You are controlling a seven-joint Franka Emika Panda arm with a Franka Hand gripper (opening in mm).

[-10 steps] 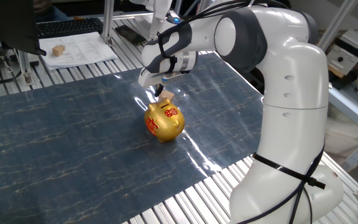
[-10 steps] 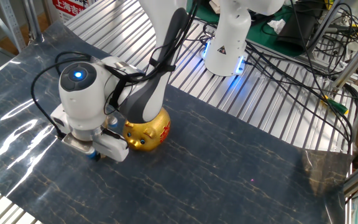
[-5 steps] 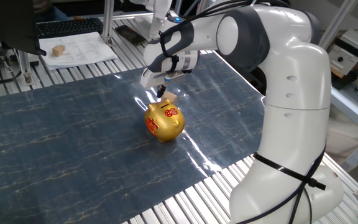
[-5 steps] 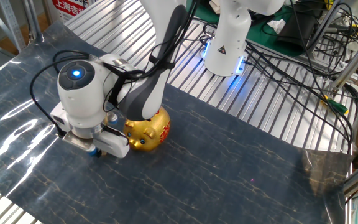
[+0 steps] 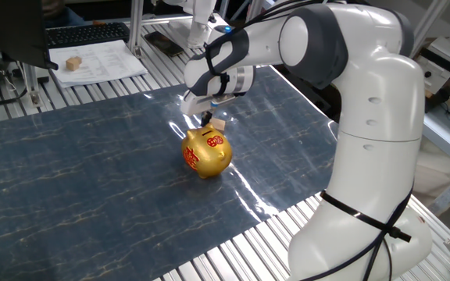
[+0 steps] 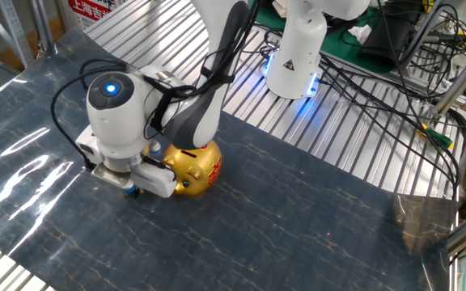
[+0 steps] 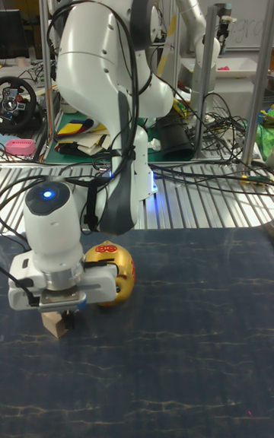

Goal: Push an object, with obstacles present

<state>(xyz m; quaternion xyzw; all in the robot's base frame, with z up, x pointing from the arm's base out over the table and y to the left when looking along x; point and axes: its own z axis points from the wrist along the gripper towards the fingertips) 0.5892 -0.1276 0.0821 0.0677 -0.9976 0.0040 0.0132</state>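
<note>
the pincer (image 7: 67, 318), whose closing i cannot tell, is touching the wooden cube (image 7: 55, 324) beside the golden pig (image 7: 113, 271); it should be pushing low, alongside the pig toward my base.

tool (image 6: 133, 191): low on mat, jaws hidden | gold pig (image 6: 194, 168): touching tool's right | cube: at jaws
</note>
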